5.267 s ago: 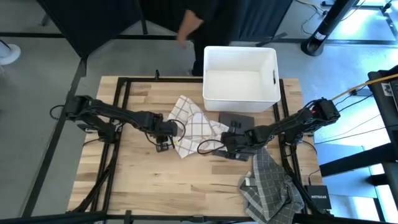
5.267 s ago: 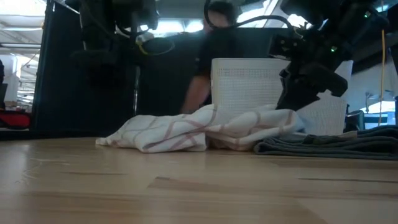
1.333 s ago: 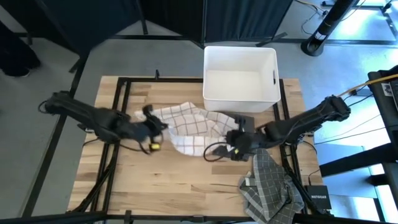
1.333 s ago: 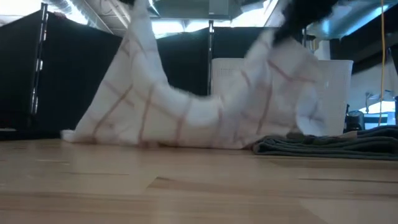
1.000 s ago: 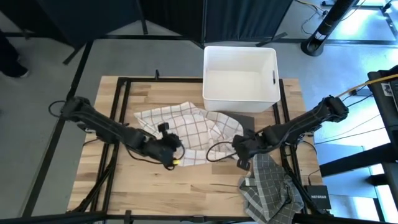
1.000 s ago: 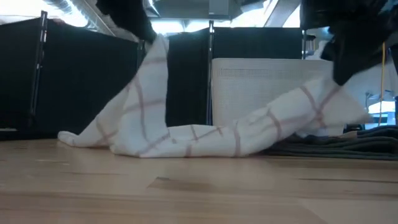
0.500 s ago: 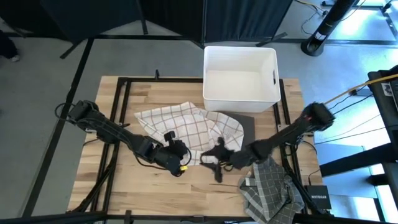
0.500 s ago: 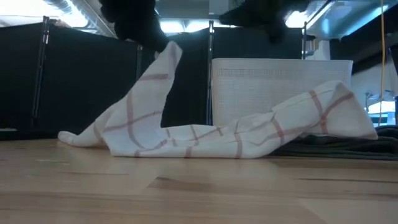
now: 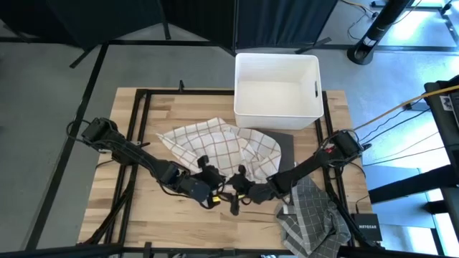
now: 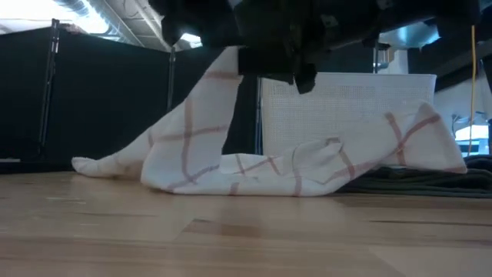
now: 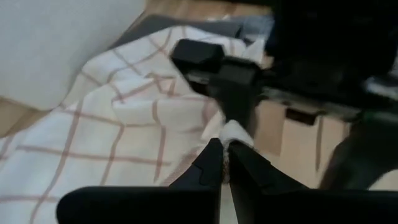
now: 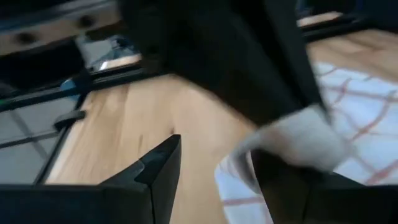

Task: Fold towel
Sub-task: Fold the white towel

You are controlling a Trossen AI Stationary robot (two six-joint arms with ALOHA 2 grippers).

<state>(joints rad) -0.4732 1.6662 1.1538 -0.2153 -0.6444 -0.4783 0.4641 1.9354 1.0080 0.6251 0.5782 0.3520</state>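
A white towel [image 9: 215,147] with thin red checks lies crumpled mid-table. One corner of it [image 10: 229,68] is pulled up toward the near edge, and its right end [image 10: 427,135] rests on a grey cloth. My left gripper [image 9: 217,193] is shut on the raised corner. My right gripper [image 9: 237,195] stands open right beside it. In the right wrist view its fingers [image 12: 158,165] stand either side of the towel's edge [image 12: 245,168] under the held corner. I cannot tell if they touch it. My left gripper pinches a small bunched tip of the towel's corner [image 11: 235,132] between its two fingertips. The fingers slant downward from the table's left. The corner is lifted clear, and the cloth runs down from it, fairly taut, to the part lying on the table [image 10: 231,173].
A white bin [image 9: 277,82] stands at the far edge. In front of it lies a dark mat [image 9: 283,143], partly under the towel. A grey checked cloth [image 9: 308,215] lies heaped at the near right. Bare wood [image 9: 179,222] lies along the near edge.
My right gripper has let go of the towel's right end, which has dropped onto the grey cloth. It has then swung down toward the near left, up to my left gripper. My left gripper has shut and carried its corner up and a little toward the right and the near edge.
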